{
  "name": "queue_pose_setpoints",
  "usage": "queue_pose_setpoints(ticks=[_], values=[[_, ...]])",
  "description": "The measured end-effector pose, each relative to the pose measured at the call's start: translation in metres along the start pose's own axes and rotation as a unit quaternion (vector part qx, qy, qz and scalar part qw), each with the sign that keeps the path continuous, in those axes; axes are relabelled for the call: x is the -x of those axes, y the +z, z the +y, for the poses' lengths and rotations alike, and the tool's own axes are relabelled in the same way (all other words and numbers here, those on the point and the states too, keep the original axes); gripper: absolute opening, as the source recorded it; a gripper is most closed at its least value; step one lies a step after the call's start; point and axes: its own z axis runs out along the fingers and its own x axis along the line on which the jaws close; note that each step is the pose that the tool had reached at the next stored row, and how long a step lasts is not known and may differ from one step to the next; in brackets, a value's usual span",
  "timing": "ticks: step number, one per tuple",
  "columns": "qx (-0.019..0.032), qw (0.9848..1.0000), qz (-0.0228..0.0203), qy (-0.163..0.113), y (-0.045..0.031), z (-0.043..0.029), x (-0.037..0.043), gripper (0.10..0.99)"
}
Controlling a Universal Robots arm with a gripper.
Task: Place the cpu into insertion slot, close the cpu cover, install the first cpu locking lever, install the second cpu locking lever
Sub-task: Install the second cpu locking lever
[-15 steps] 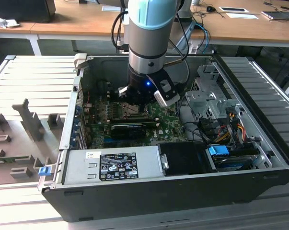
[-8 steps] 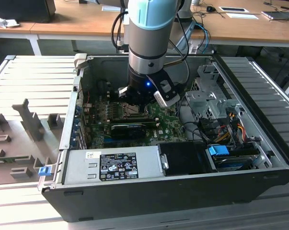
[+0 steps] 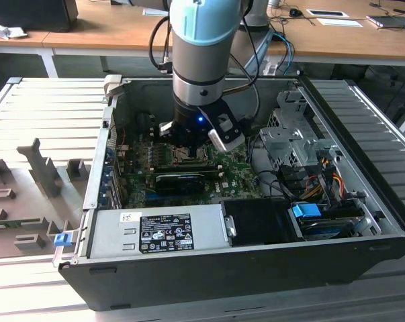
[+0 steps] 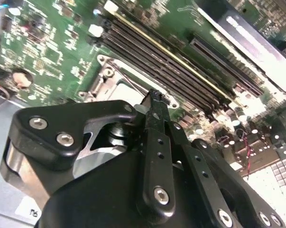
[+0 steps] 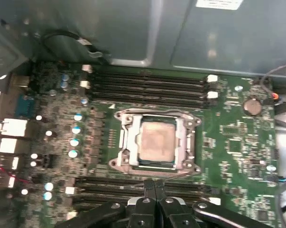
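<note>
The cpu [image 5: 156, 143] sits in the slot [image 5: 126, 142] under the cover [image 5: 188, 142]; the gripper [image 5: 155, 187], fingers together and empty (at its 6 o'clock), could scrape the board [image 5: 237, 142].

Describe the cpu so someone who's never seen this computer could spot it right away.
Inside the open black computer case, find the green motherboard. At its middle, between two banks of long black memory slots, sits a silver metal cover frame. The cpu is the flat, pale tan square inside it, the board's only plain metallic face.
</note>
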Motion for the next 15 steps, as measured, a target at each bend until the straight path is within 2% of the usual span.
queue_pose_setpoints(ticks=[5, 12, 15], values=[[0.0002, 1.0, 0.0004, -0.002, 0.0101, -0.0011, -0.0147, 0.106], [0.0006, 1.0, 0.0011, -0.005, 0.0234, -0.0035, -0.0192, 0.106], [0.0036, 1.0, 0.0009, -0.005, 0.0265, -0.0039, -0.0271, 0.106]])
